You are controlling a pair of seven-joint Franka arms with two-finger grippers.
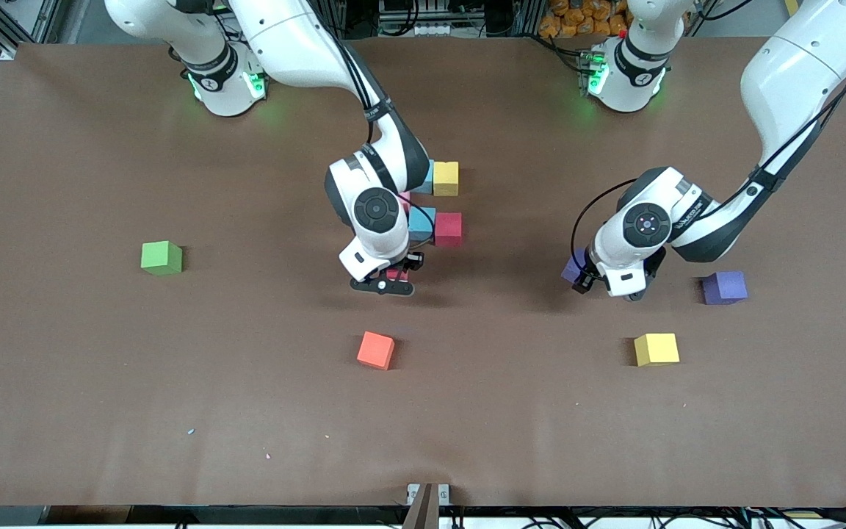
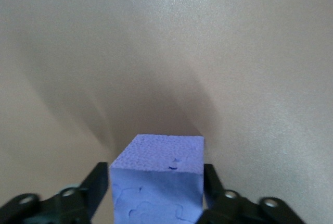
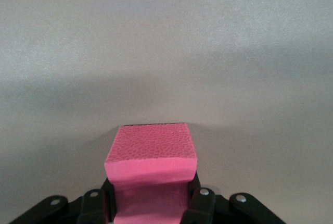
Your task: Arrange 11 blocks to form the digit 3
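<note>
1. Front view: my right claw [image 1: 391, 281] pinches a pink matte foam cube [image 3: 151, 161], just above the brown worktop [image 1: 100, 382], beside the block cluster: yellow foam cube [image 1: 446, 178], light blue foam cube [image 1: 423, 223], crimson foam cube [image 1: 449, 228].
2. My left claw [image 1: 586, 281] closes around a purple foam cube [image 2: 156, 182], its fingers [image 2: 96, 185] flanking both sides.
3. A second purple cube [image 1: 724, 287], second yellow cube [image 1: 656, 349], orange cube [image 1: 376, 350] and green cube [image 1: 161, 258] lie scattered apart.

No legible text, labels, numbers or signs anywhere
</note>
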